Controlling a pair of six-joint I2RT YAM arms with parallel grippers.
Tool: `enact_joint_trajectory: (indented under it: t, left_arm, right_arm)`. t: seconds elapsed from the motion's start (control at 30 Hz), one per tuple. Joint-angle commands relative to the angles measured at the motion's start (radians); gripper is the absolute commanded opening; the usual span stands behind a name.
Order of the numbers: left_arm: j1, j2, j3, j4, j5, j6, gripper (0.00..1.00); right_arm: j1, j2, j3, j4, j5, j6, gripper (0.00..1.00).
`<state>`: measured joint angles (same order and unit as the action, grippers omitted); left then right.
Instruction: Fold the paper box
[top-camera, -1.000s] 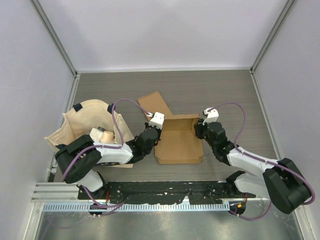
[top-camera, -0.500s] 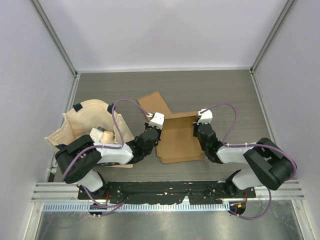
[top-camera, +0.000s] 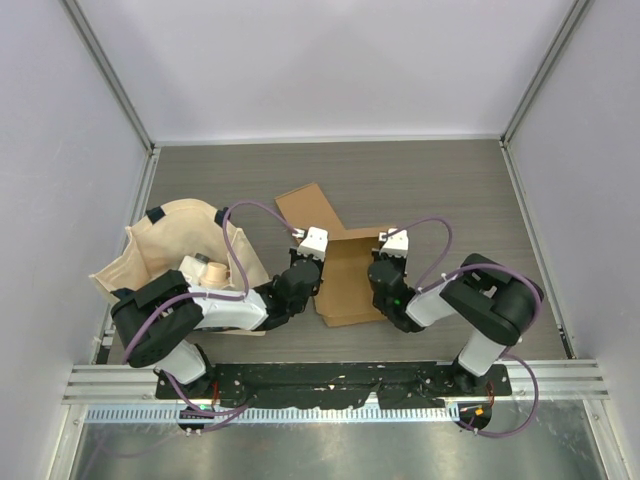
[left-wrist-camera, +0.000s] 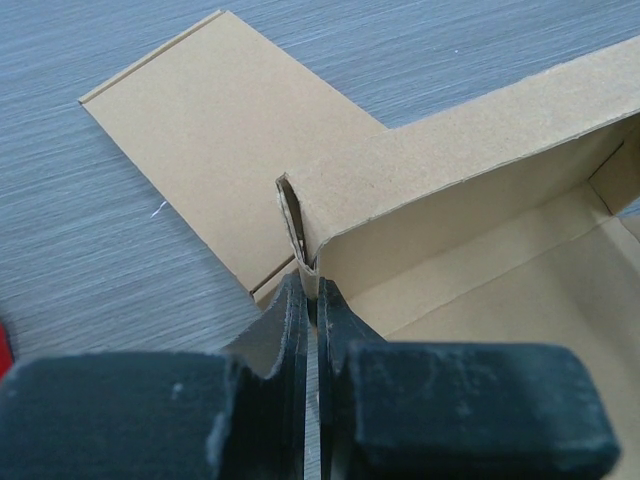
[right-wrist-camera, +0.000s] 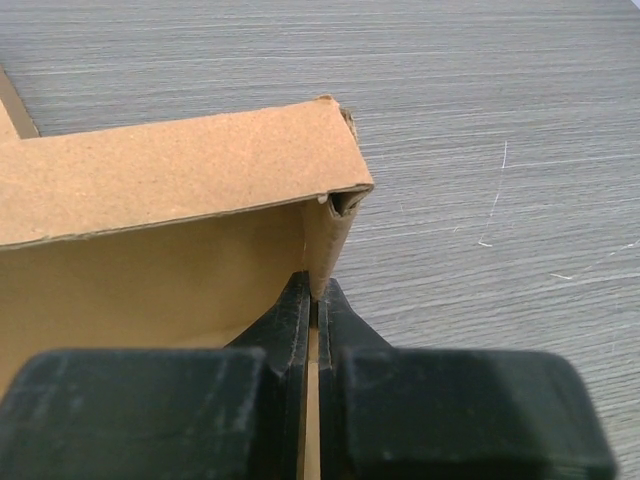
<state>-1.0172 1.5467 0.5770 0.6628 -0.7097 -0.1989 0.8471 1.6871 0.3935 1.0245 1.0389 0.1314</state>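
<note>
just right of the one beige cloth bag (top-camera: 165, 245), the single paper box (top-camera: 350, 285) is seen on the table (top-camera: 450, 190), its bag-side wall being pinched by the left gripper (left-wrist-camera: 308, 290) and its wall farther from the bag by the right gripper (right-wrist-camera: 313, 290), both jaw pairs narrowed onto cardboard.

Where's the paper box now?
In the top view the paper box sits mid-table ahead of the arm bases, its side walls pinched by the left jaws and right jaws, beige bag to its left.
</note>
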Motion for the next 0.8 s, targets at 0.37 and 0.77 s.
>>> enact_joint_trajectory:
  t: [0.37, 0.77]
  left_arm:
    - [-0.018, -0.027, 0.018, 0.021, -0.014, -0.007, 0.0]
    - [-0.02, -0.014, 0.03, 0.011, -0.017, 0.009, 0.0]
  right_arm:
    - [-0.032, -0.617, -0.099, -0.643, -0.321, 0.258, 0.59]
    - [-0.086, -0.781, -0.087, -0.86, -0.376, 0.393, 0.64]
